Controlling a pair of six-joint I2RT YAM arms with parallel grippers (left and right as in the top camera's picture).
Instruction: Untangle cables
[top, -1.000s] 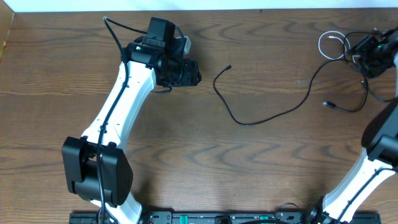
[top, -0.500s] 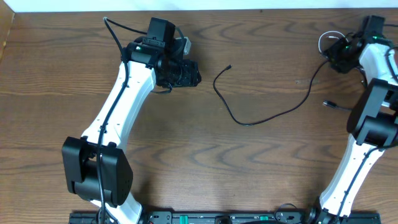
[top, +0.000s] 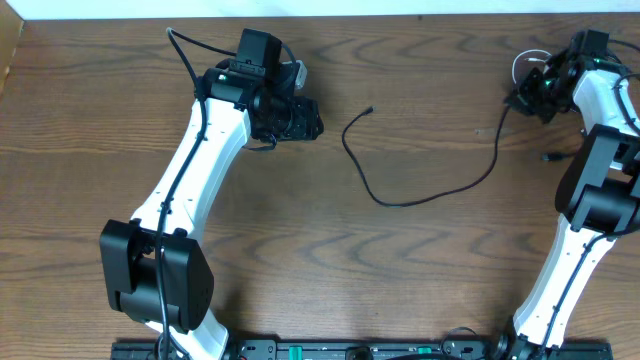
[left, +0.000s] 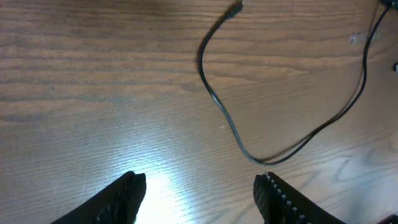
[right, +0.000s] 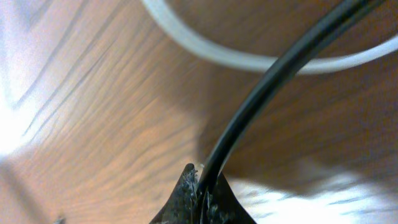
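The black cable (top: 400, 201) curves across the table's middle, one plug (top: 369, 108) at its left end, and runs up to the far right. There my right gripper (top: 527, 98) is shut on it; the right wrist view shows the black cable (right: 261, 99) pinched between the closed tips of the right gripper (right: 202, 180). The white cable (top: 520, 62) loops just behind, and the white cable (right: 205, 53) passes under the black one. My left gripper (top: 312, 122) hovers open left of the black cable (left: 214, 99); nothing lies between the tips of the left gripper (left: 200, 193).
Another small black plug (top: 550, 157) lies near the right arm's forearm (top: 600, 180). The table's back edge (top: 400, 16) runs close behind the white loop. The left arm (top: 190, 180) stretches diagonally across the left half.
My right gripper has shut on the black cable and shifted a little left. The small plug at the right slid further right. The left arm has stayed still.
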